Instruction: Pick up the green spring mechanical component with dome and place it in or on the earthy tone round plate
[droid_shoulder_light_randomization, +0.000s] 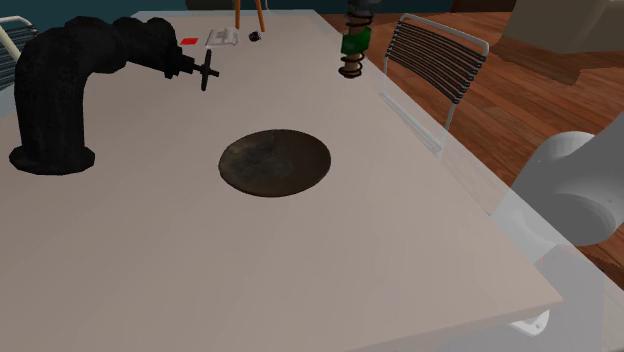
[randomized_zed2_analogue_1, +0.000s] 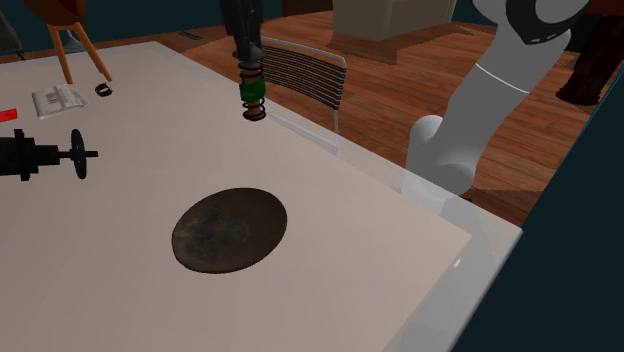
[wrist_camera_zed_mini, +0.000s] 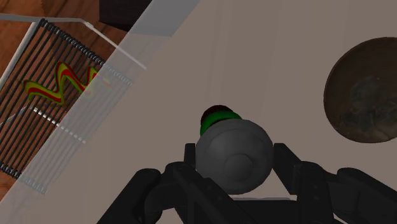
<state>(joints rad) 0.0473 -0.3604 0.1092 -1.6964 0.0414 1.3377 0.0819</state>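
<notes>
My gripper (wrist_camera_zed_mini: 235, 158) is clamped on the grey dome of the green spring component (droid_shoulder_light_randomization: 353, 43), which hangs near the table (droid_shoulder_light_randomization: 300, 280) edge, at one o'clock from the dark round plate (droid_shoulder_light_randomization: 275, 162) in the shoulder view. My worry is that the smooth dome slips mid-swing and drops toward the chair (droid_shoulder_light_randomization: 430, 65).

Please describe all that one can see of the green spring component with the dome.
The green spring component is upright, dome up, near the edge of the pale table by the wire chair, apart from the dark brown round plate. A smooth grey dome tops a green collar; a dark coil spring forms its lower end. The black gripper clasps the dome from both sides. Whether the spring touches the table I cannot tell.
</notes>
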